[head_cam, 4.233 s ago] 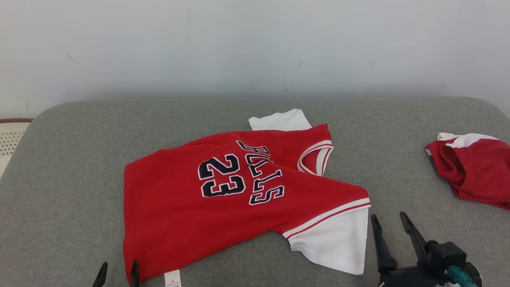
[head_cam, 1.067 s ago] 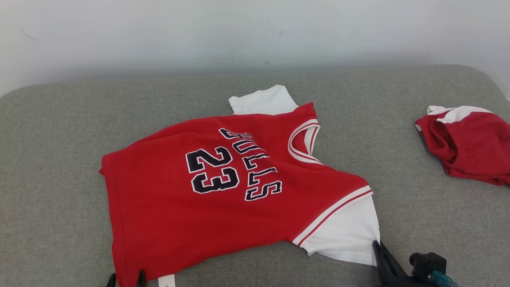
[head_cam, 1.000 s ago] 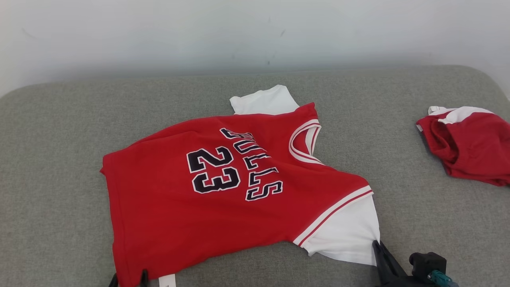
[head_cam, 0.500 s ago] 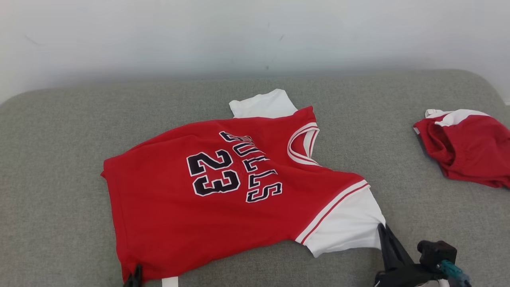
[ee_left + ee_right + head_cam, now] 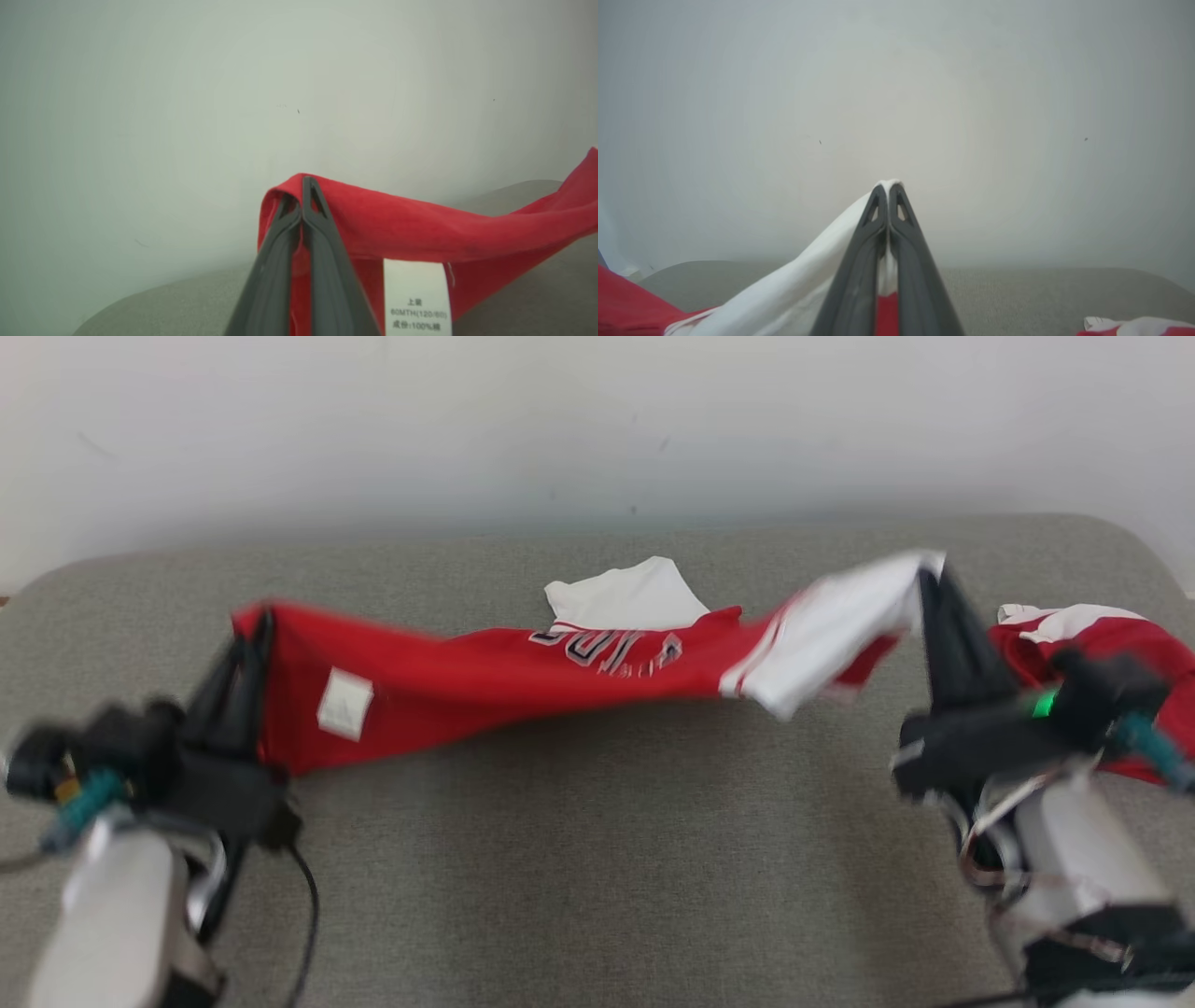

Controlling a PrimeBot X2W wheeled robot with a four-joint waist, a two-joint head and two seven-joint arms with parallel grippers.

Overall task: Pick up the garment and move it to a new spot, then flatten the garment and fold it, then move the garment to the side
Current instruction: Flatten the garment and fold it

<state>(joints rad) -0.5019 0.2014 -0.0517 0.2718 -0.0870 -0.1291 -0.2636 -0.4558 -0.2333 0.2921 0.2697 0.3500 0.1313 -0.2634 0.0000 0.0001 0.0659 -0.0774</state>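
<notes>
The head view is motion-blurred throughout and edges are soft. At lower left a pale left forearm (image 5: 103,915) is cut off by the bottom edge, with its cabling smeared. The left gripper (image 5: 260,622) is seen with its two dark fingers pressed together, pinching a hem corner of the red fabric jersey with white sleeves (image 5: 485,674). In the left wrist view red cloth is wrapped over the fingertips, so the exact bite is hidden. A white rectangular care label (image 5: 344,704) hangs just beside that grip. Its print is unreadable in the head view, and its lower lines are cut off in the left wrist view.

The jersey is held up above the grey upholstered cushion surface (image 5: 597,859), strung between both grippers and sagging in the middle. The dark lettering is folded over and only partly shown; the number cannot be made out. A far white sleeve (image 5: 627,597) is seen behind the red body, apparently resting on the cushion. Whether the sagging middle touches the surface cannot be told.

Toward the right, the near white sleeve (image 5: 831,625) is pinched by the right gripper (image 5: 927,577), fingers pressed together. In the right wrist view white cloth is draped beside the tips. A second crumpled red-and-white garment (image 5: 1134,635) lies at far right, partly hidden behind the right gripper's dark body and cut off by the frame edge. The right forearm (image 5: 1083,859) is cut off at the bottom. A plain pale wall (image 5: 560,420) is seen behind.
</notes>
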